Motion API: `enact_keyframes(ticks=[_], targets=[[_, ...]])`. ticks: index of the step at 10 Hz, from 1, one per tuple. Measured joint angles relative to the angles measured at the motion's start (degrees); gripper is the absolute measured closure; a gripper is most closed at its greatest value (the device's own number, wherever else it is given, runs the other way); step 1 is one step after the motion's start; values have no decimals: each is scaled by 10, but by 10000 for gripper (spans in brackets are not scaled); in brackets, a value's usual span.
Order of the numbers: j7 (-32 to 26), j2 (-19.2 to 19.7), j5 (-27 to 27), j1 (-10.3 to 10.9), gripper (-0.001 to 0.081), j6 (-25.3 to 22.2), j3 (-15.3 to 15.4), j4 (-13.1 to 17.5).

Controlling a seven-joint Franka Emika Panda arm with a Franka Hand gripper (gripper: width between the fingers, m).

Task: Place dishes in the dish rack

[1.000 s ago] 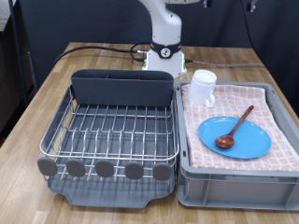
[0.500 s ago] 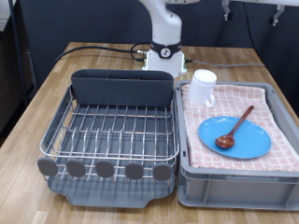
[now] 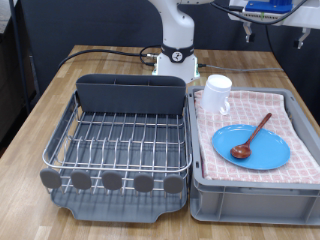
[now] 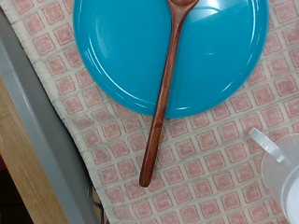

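Note:
The blue plate (image 3: 268, 152) lies on the pink checked cloth in the grey crate (image 3: 250, 196) at the exterior view's right. The reddish-brown wooden spoon (image 3: 252, 137) rests across it, bowl on the plate, handle over its far rim. The white mug (image 3: 216, 95) stands at the crate's far left corner. The silver wire dish rack (image 3: 64, 128) with its dark grey caddy (image 3: 132, 95) is empty at the left. My gripper (image 3: 274, 36) hangs open and empty high above the crate. The wrist view shows the plate (image 4: 121, 47), the spoon (image 4: 163, 103) and the mug (image 4: 285, 177), but no fingers.
The rack and crate stand side by side on a wooden table (image 3: 30, 120). The robot base (image 3: 177, 55) is behind them, with a black cable running to the left. The crate's wall (image 4: 37, 159) and the checked cloth (image 4: 206, 159) show in the wrist view.
The gripper has come down into view at the exterior view's top right, above the crate. The dishes and the rack have not moved.

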Motion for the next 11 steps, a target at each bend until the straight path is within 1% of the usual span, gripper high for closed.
enact_keyframes(ticks=[2, 7, 9, 11], targets=[[12, 21, -13, 0, 4, 28, 3, -2], [66, 66, -63, 0, 4, 92, 15, -19], [60, 69, -68, 1, 4, 92, 16, -17], [63, 96, -96, 4, 4, 108, 23, -15]])
